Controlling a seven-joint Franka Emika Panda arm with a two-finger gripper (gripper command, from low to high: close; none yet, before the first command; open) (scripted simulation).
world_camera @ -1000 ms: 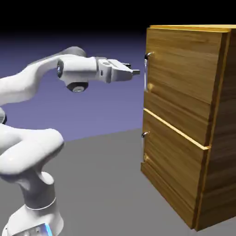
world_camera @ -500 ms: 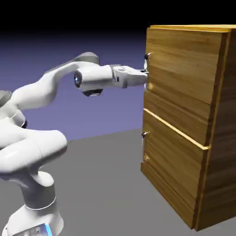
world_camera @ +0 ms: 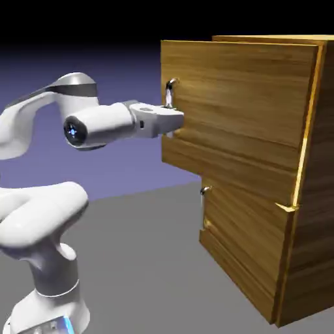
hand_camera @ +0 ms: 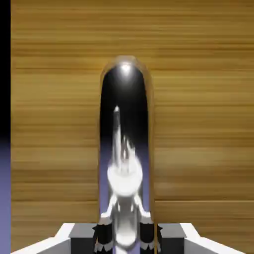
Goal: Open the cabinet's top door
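The cabinet [world_camera: 314, 196] of golden-brown wood stands at the exterior view's right. Its top door [world_camera: 241, 111] is swung partly out toward the arm, with its free edge well clear of the cabinet's front. My gripper [world_camera: 175, 127] is shut on the door's vertical silver bar handle [world_camera: 169, 90], holding it below the upper bend. In the hand view the handle [hand_camera: 125, 124] rises large and shiny from between my gripper's [hand_camera: 124, 238] dark fingertips [hand_camera: 101, 237], with the top door's wood [hand_camera: 198, 124] filling the picture behind it.
The lower door [world_camera: 241, 244] stays flush with the cabinet, its small silver handle [world_camera: 204, 191] at its upper left corner. The grey floor [world_camera: 143, 261] stretches between my base and the cabinet. My arm reaches level from the lower left.
My gripper went from open and short of the handle to shut on it. It then drew back to the left, and the top door swung out with it.
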